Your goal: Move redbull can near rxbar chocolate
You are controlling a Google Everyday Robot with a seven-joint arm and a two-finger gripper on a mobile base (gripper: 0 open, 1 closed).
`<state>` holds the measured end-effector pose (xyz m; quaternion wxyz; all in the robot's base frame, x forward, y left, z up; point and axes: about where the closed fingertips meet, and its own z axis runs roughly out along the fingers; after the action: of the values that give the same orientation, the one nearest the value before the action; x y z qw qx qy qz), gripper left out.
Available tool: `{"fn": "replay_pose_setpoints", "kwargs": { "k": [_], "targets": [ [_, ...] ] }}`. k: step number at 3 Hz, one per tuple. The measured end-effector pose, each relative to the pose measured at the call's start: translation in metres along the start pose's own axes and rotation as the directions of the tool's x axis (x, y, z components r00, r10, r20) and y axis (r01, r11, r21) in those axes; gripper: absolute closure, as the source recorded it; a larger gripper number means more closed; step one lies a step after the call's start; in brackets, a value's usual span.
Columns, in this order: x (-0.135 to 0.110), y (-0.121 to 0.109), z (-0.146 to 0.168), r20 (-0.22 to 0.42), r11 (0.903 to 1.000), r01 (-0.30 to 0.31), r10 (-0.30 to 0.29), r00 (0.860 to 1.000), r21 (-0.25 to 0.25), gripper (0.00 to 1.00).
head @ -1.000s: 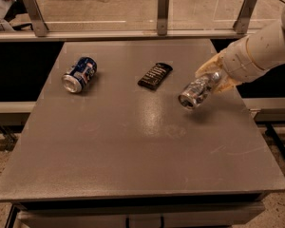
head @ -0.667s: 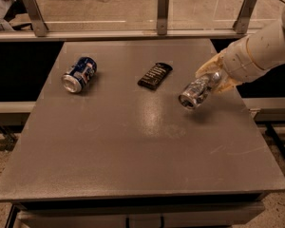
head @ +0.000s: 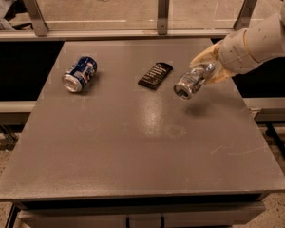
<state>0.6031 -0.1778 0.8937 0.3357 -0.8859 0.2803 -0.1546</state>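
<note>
redbull can (head: 192, 82) in pincer (head: 207, 70), rxbar chocolate (head: 155, 75) left

Your arm (head: 263, 42) is fat, round and white, with ringed joints. Your gripper (head: 203, 72), at the camera view's right, has pale yellowish fingers (head: 203, 58).

slim shiny silver metal can (head: 190, 83) is tilted mid-air, pinched by the gripper (head: 207, 71) just right of the flat black-wrapped bar (head: 155, 75), not touching it.
</note>
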Motion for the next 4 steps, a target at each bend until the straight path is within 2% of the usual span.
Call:
{"fn": "replay_pose_setpoints", "kwargs": {
  "k": [1, 2, 3, 4],
  "targets": [
    [0.017, -0.029, 0.011, 0.015, 0.9980, 0.023, -0.024, 1.000, 0.059, 1.00],
    [0.030, -0.040, 0.026, -0.001, 0.9995, 0.022, -0.022, 1.000, 0.024, 0.82],
    [0.040, -0.031, 0.046, 0.025, 0.9999, -0.007, 0.007, 1.000, -0.011, 0.58],
    [0.040, -0.020, 0.070, 0.094, 0.9991, -0.037, 0.039, 0.995, -0.018, 0.35]
  ]
}}
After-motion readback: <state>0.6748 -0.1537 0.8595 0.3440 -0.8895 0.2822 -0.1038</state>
